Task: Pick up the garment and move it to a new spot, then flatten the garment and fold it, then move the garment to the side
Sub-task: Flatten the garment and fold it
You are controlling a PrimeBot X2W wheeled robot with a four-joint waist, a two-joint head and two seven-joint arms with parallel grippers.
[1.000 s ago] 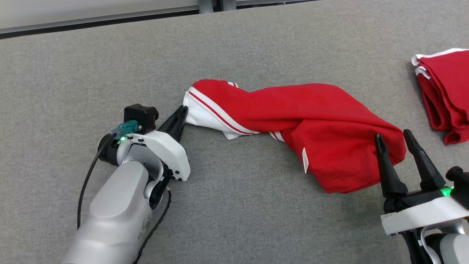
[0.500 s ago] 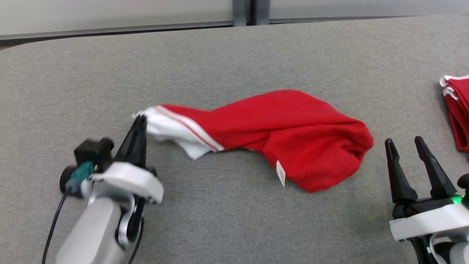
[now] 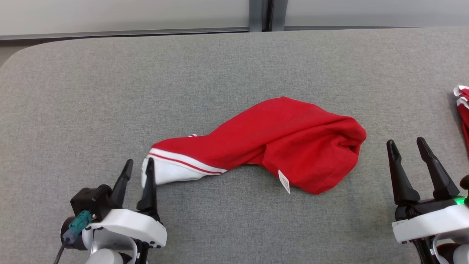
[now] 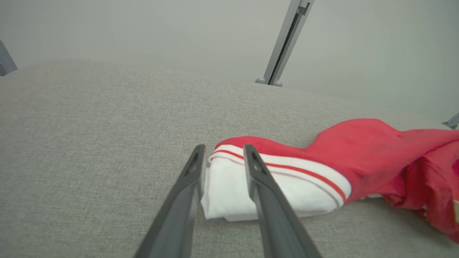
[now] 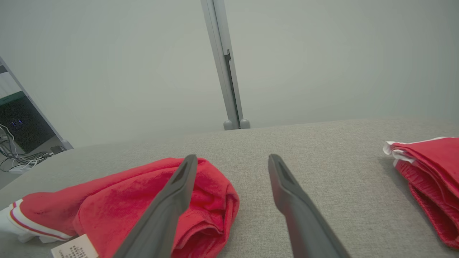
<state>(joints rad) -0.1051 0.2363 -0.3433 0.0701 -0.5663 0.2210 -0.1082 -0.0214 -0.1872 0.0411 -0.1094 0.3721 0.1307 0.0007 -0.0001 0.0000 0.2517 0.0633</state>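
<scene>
To flatten well, start by reading the lay: garment (image 3: 278, 143) slack on the grey table (image 3: 220, 66) near the middle of the head view. Twisted into a rope from its white striped band (image 3: 172, 172) at 8 o'clock to a bunched red end at 3 o'clock, label (image 3: 284, 181) at 5 o'clock of the bulk.

Left gripper (image 3: 139, 161) at 7 o'clock, jaws only narrowly parted, tips right at the band's corner. In the left wrist view (image 4: 224, 147), one finger across the white cloth, the other just beside its edge, and apparently nothing pinched. Right gripper (image 3: 405, 141) at 4 o'clock, spread wide and empty, just short of the bunched end.

Likely step: spreading flat.

- Take the band's corner low, closing on one layer only, not the whole roll.
- Bring the right gripper to the bunched end and find a hem before closing.
- Pull toward 9 and 3 o'clock together, gently, undoing the twist rather than tightening it.
- Keep clear of the folded red pile (image 3: 463, 110) at the 3 o'clock edge.
</scene>
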